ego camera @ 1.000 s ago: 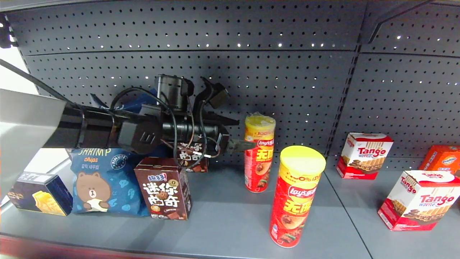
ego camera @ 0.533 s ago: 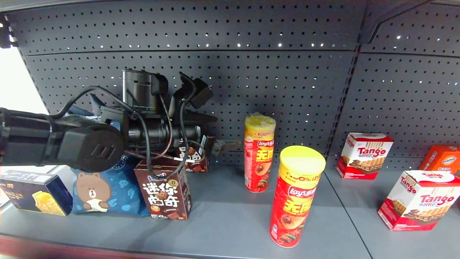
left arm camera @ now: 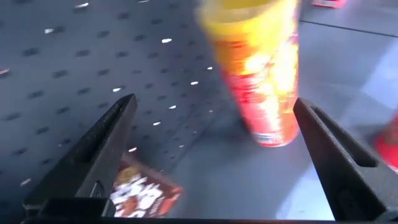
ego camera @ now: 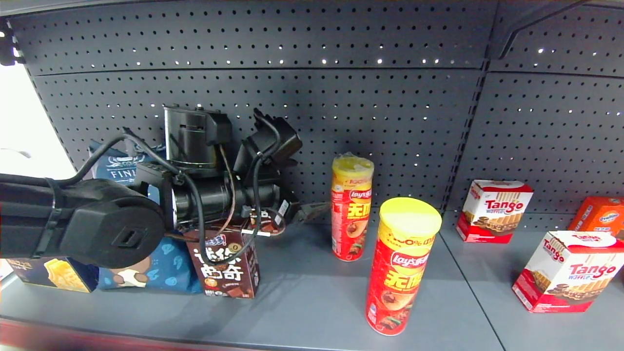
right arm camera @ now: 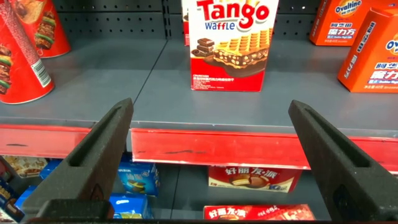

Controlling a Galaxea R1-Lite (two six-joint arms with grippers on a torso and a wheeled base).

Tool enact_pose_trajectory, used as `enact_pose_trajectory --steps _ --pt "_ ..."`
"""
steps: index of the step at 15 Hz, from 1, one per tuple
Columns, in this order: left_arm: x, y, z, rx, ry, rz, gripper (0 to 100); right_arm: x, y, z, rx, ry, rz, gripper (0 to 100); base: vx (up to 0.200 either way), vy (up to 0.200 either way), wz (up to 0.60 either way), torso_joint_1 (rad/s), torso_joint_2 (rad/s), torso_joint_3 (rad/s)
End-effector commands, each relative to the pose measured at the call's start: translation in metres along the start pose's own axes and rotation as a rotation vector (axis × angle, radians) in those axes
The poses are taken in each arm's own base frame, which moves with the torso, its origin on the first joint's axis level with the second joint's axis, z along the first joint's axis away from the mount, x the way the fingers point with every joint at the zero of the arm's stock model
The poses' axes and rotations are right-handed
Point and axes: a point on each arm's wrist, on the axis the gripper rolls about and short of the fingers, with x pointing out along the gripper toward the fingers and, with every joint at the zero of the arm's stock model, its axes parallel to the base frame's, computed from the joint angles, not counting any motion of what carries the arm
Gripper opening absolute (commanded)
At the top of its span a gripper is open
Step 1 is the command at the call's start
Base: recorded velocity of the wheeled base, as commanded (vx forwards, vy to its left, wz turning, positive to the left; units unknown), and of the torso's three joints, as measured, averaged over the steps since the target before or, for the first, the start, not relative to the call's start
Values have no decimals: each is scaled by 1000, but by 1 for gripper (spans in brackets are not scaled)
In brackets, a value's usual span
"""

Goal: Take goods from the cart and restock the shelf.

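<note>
Right tool (right arm camera: 210,106) hangs spread and empty before the shelf (right arm camera: 155,93) edge. Left tool (left arm camera: 216,101), also spread and empty, sits deeper in, just beside the rear can (left arm camera: 261,68) standing upright on the shelf. Placing looks done; next, it should move lower and in toward the rear can.

Dark grey pegboard back panel (ego camera: 390,122), dotted with small holes. On the right, a red-and-white wafer box (ego camera: 493,210) stands near the panel, with an orange box (ego camera: 599,214) just beside it and a second wafer box (ego camera: 568,270) farther forward. On the left, a brown cookie box (ego camera: 229,278), a blue snack bag (ego camera: 170,273) and a dark blue box (ego camera: 53,274) sit side by side.
</note>
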Motion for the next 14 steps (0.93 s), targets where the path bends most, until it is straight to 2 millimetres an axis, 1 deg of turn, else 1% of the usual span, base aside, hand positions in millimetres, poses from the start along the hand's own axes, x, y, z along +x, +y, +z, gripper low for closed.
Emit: enact_pose_trajectory --steps 1,4,7,9,13,14 --pt "11 -10 -5 1 16 -34 100 0 0 0 0 1 0 100 0 0 0 0 0 0" --pt "17 -17 -8 16 27 -61 100 0 0 0 0 1 1 100 0 0 0 0 0 0" --pt "20 -16 -13 56 40 -60 100 0 0 0 0 1 0 100 0 0 0 0 0 0" --pt "22 -14 -17 113 65 -27 100 0 0 0 0 1 0 100 0 0 0 0 0 0" --pt "29 -15 -22 143 101 19 100 0 0 0 0 1 0 100 0 0 0 0 0 0" --pt "33 -16 -25 148 98 24 100 0 0 0 0 1 1 100 0 0 0 0 0 0"
